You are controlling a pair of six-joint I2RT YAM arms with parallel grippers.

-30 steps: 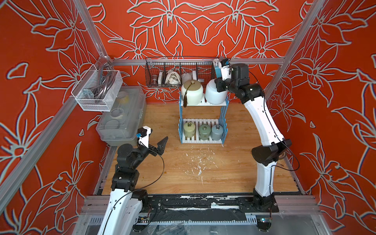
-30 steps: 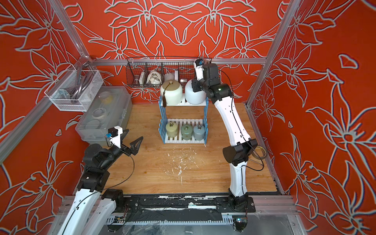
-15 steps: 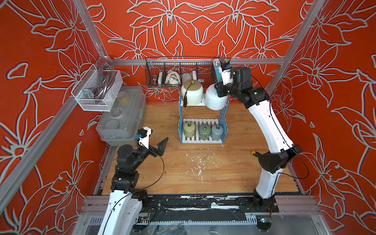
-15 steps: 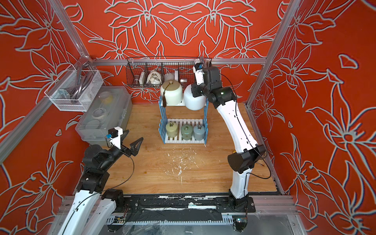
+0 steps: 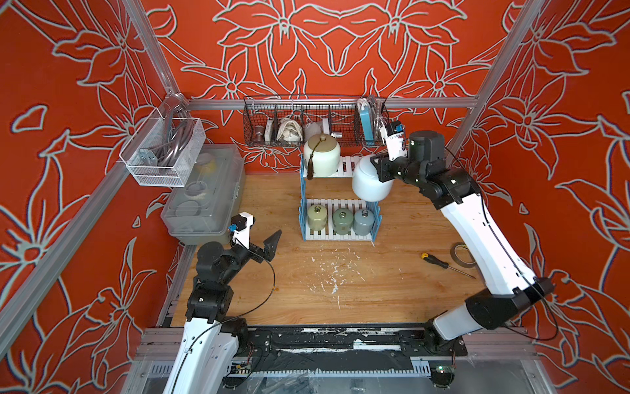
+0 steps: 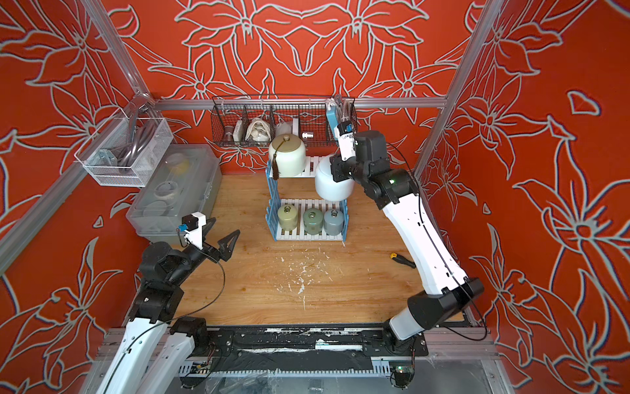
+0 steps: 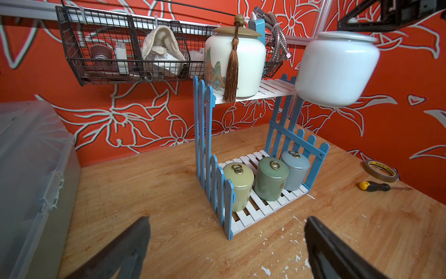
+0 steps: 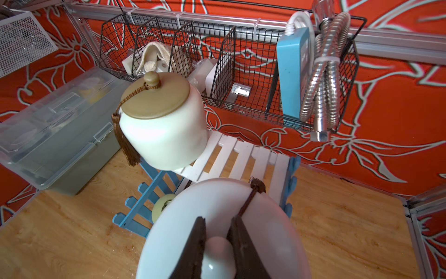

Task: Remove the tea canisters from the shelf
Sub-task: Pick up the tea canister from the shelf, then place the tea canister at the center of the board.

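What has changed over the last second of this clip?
The right claw, shut on its knob, has carried the white jar off the top tier of the shelf, forward and slightly rightward; it now hangs in the air. Unchanged: the cream jar, the three small jars below, and the open left claw.

You see the shelf [image 5: 347, 166] mid-frame in both top views. One big jar [image 5: 321, 157] sits on its top level, and three small jars [image 5: 343, 221] stand in a row on the bottom level. A second big jar [image 5: 370, 186] hangs just right of the top level. A screwdriver [image 5: 434, 261] lies lower right.
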